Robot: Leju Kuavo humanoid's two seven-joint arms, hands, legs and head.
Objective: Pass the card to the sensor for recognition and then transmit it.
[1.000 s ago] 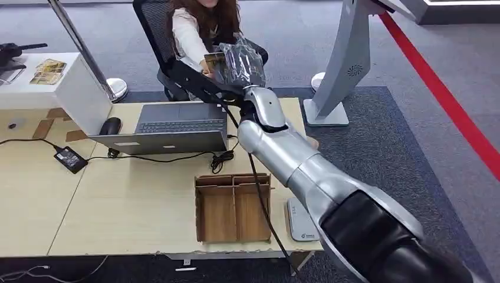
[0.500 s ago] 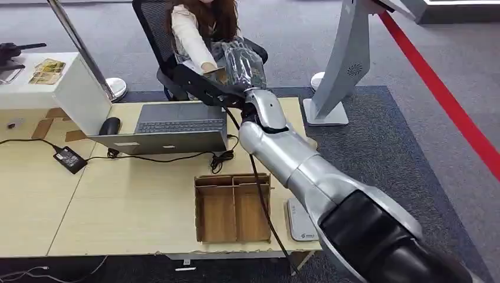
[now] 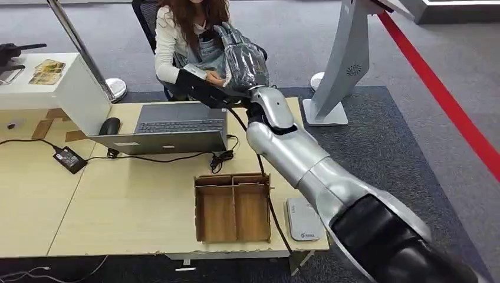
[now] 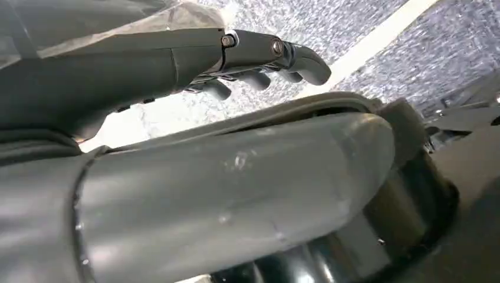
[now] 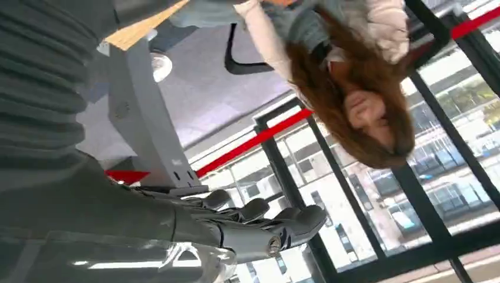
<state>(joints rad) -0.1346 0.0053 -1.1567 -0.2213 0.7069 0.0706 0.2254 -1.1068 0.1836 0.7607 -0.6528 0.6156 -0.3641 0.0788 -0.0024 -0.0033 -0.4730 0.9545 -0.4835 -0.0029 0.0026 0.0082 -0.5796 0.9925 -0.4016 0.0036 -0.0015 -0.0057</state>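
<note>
My right arm reaches over the table's far edge, and my right hand (image 3: 242,58), wrapped in clear plastic, hangs in front of a seated person (image 3: 183,29). In the right wrist view the right hand (image 5: 236,227) has its fingers stretched out with nothing between them. A pale card (image 3: 195,72) lies in the person's hand, just left of my right hand. The grey-white sensor pad (image 3: 303,219) lies flat at the table's front right corner. My left hand (image 4: 236,56) hangs over the carpet, fingers apart and holding nothing.
An open wooden divider box (image 3: 233,206) stands beside the sensor. A laptop (image 3: 177,127), a mouse (image 3: 110,125), a power brick (image 3: 70,159) and cables lie on the table (image 3: 118,206). A grey kiosk stand (image 3: 345,65) rises at the right, beside a red floor line (image 3: 448,100).
The person leaned back and the card went from my right hand into theirs. My right arm has shifted slightly to the right, its hand now holding nothing.
</note>
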